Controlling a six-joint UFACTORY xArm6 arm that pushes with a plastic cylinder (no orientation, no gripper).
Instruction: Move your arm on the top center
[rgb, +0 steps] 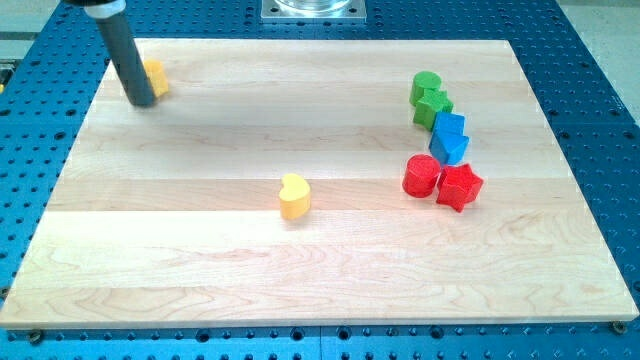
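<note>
Rod tip moving at the counter's far upper-left, about 10 o'clock from the centre.

My tip (143, 101) is the lower end of a straight dark grey rod that leans slightly, its upper part running out of the view's top toward 11 o'clock. It moves over the pale wooden counter (300, 270) near the top-left corner, right against a yellow block (155, 76) that sits just at its 1 o'clock side, partly hidden behind the rod so its shape is unclear.

A pale wooden board (300, 260) lies on a blue perforated metal table (590, 70), evenly lit.
</note>
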